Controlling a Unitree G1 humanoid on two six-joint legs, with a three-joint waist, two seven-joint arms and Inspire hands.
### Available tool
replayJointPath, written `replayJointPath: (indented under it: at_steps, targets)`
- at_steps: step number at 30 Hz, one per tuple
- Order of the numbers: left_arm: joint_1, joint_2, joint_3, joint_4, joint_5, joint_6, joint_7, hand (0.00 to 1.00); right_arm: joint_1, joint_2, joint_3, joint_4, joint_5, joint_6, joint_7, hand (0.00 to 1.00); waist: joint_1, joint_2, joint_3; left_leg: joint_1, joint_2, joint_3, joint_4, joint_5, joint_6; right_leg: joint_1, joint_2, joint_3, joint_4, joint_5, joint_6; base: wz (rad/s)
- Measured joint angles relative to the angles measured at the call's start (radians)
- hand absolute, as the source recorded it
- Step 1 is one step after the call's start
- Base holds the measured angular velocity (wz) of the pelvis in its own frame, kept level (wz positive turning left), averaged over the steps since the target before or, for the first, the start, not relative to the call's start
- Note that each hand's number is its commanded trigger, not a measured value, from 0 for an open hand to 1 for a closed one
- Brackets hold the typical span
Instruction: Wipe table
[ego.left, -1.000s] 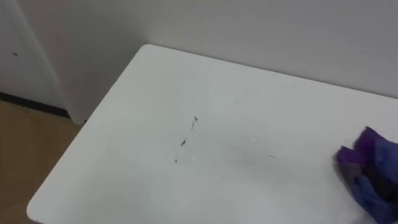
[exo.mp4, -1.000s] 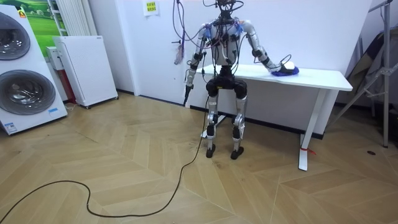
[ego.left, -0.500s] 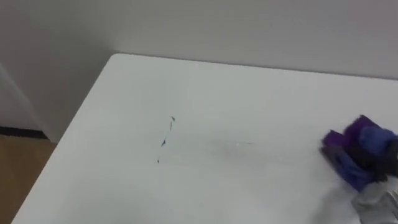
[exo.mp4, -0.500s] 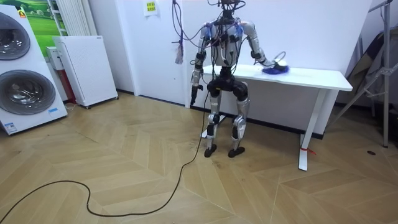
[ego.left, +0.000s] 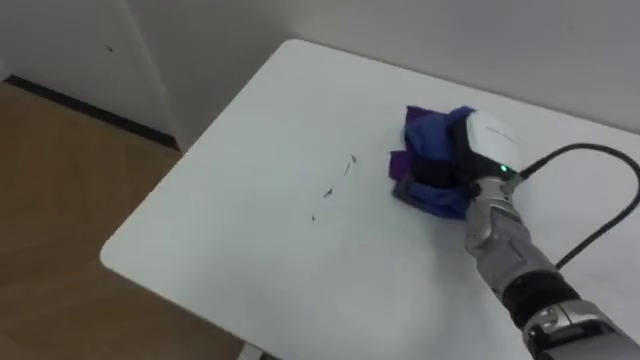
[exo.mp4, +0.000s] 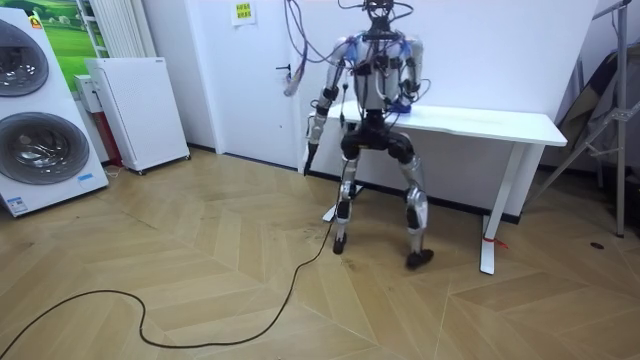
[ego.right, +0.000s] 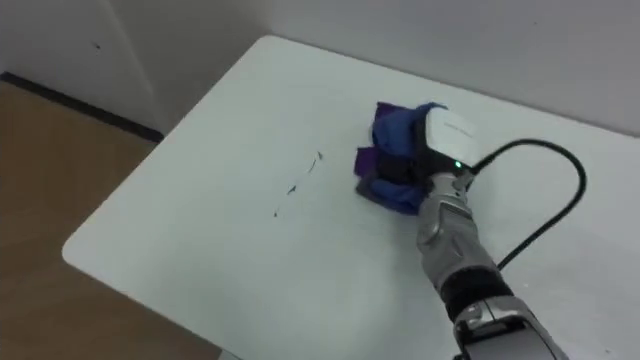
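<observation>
Cannot tell the grasp: fingers buried in the bunched blue cloth (ego.left: 432, 150) under the right hand (ego.left: 488, 140). Lies on the table (ego.left: 220, 250), just right of small dark marks (ego.left: 338, 180). Left hand (exo.mp4: 311, 153) low at the side, empty; whether open or closed is likewise unreadable.

The table (ego.left: 240, 260) is plain white, with a few thin dark marks (ego.left: 328, 193) toward its left edge. The cloth (ego.left: 430, 135) next to them is blue with purple folds. The right hand (ego.left: 490, 135) on it has a white back with a small green light. The floor (exo.mp4: 200, 270) is brown wood laid in a herringbone pattern.
</observation>
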Motion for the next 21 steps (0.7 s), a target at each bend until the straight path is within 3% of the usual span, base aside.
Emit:
replayJointPath:
  at_steps: [1, 2, 3, 4, 5, 6, 7, 9, 11, 13, 16, 18, 20, 21]
  targets:
    - [-0.009, 0.021, 0.002, -0.016, 0.0, -0.004, 0.005, 0.0, 0.023, 0.001, -0.017, 0.002, 0.023, -0.035, -0.009, 1.0, -0.022, -0.021, 0.0, -0.002, 0.018, 0.005, 0.005, 0.004, -0.03, 0.025, 0.0, -0.002, -0.065, 0.075, 0.004, 0.38]
    - [-0.009, 0.034, 0.016, -0.025, -0.002, -0.009, 0.019, 0.0, 0.051, -0.004, -0.033, 0.002, 0.029, -0.071, -0.025, 1.0, -0.046, -0.033, -0.0066, -0.005, 0.035, -0.007, 0.015, 0.009, -0.063, 0.044, 0.021, -0.006, -0.086, 0.046, 0.079, 0.22]
    - [-0.009, 0.035, 0.023, -0.027, -0.001, -0.01, 0.023, 0.0, 0.063, -0.007, -0.043, 0.002, 0.032, -0.081, -0.033, 1.0, -0.051, -0.029, -0.0091, -0.002, 0.055, -0.009, 0.013, 0.014, -0.079, 0.05, 0.046, -0.011, -0.094, 0.026, 0.096, -0.17]
    - [-0.003, 0.035, 0.042, -0.029, -0.004, -0.013, 0.026, 0.0, 0.077, -0.01, -0.069, 0.001, 0.041, -0.098, -0.057, 1.0, -0.072, -0.019, -0.0109, 0.001, 0.096, -0.008, -0.01, 0.031, -0.11, 0.048, 0.087, -0.039, -0.104, -0.002, 0.106, -0.49]
    - [0.006, 0.033, 0.066, -0.03, 0.0, -0.015, 0.029, 0.0, 0.097, -0.02, -0.106, -0.002, 0.042, -0.114, -0.079, 1.0, -0.104, -0.02, -0.0145, 0.006, 0.129, -0.006, -0.038, 0.059, -0.133, 0.022, 0.121, -0.046, -0.086, -0.016, 0.086, -0.44]
    - [0.019, 0.033, 0.084, -0.032, 0.0, -0.017, 0.03, 0.0, 0.111, -0.027, -0.127, -0.004, 0.043, -0.117, -0.086, 1.0, -0.121, -0.019, -0.0138, 0.01, 0.139, -0.006, -0.057, 0.075, -0.137, 0.012, 0.131, -0.048, -0.075, -0.025, 0.077, -0.3]
    - [0.038, 0.032, 0.109, -0.033, 0.005, -0.029, 0.032, 0.0, 0.15, -0.054, -0.154, -0.01, 0.06, -0.117, -0.096, 1.0, -0.143, -0.024, -0.0209, 0.023, 0.158, 0.002, -0.095, 0.102, -0.137, 0.0, 0.149, -0.057, -0.054, -0.043, 0.058, -0.17]
    - [0.076, 0.026, 0.133, -0.052, 0.03, -0.038, 0.033, 0.0, 0.212, -0.107, -0.193, -0.015, 0.102, -0.117, -0.096, 1.0, -0.172, -0.033, -0.0261, 0.035, 0.18, 0.027, -0.117, 0.132, -0.101, -0.004, 0.166, -0.062, -0.034, -0.075, 0.04, -0.03]
    - [0.096, 0.013, 0.154, -0.061, 0.031, -0.041, 0.031, 0.0, 0.295, -0.159, -0.265, -0.014, 0.139, -0.117, -0.097, 1.0, -0.21, -0.042, -0.0278, 0.051, 0.188, 0.032, -0.146, 0.173, -0.04, 0.0, 0.188, -0.059, -0.016, -0.126, 0.026, 0.31]
    - [0.107, 0.004, 0.153, -0.061, 0.02, -0.041, 0.031, 0.0, 0.324, -0.175, -0.316, -0.002, 0.147, -0.117, -0.098, 1.0, -0.225, -0.043, -0.0271, 0.053, 0.191, 0.037, -0.149, 0.204, -0.033, 0.0, 0.216, -0.028, -0.014, -0.14, 0.012, 0.22]
    - [0.11, 0.002, 0.136, -0.061, -0.001, -0.041, 0.032, 0.0, 0.33, -0.175, -0.326, 0.005, 0.172, -0.113, -0.097, 1.0, -0.238, -0.041, -0.0257, 0.043, 0.184, 0.052, -0.122, 0.207, -0.039, 0.001, 0.279, 0.049, -0.032, -0.145, -0.012, 0.16]
    - [0.102, -0.002, 0.127, -0.061, 0.0, -0.042, 0.029, 0.0, 0.322, -0.174, -0.327, 0.004, 0.167, -0.1, -0.086, 1.0, -0.244, -0.05, -0.02, 0.024, 0.133, 0.052, -0.085, 0.197, -0.046, 0.004, 0.288, 0.104, -0.048, -0.142, -0.017, 0.32]
    - [0.103, -0.021, 0.103, -0.045, 0.03, -0.049, 0.028, 0.0, 0.308, -0.187, -0.337, -0.001, 0.157, -0.081, -0.076, 1.0, -0.243, -0.027, -0.0191, 0.023, 0.035, 0.023, -0.046, 0.129, -0.032, 0.022, 0.324, 0.232, -0.096, -0.121, -0.015, 0.13]
    - [0.105, -0.027, 0.099, -0.046, 0.04, -0.049, 0.026, 0.0, 0.299, -0.197, -0.337, -0.007, 0.154, -0.076, -0.073, 1.0, -0.234, -0.017, -0.0171, 0.031, 0.016, 0.025, -0.048, 0.111, -0.024, 0.022, 0.332, 0.259, -0.107, -0.111, -0.012, -0.45]
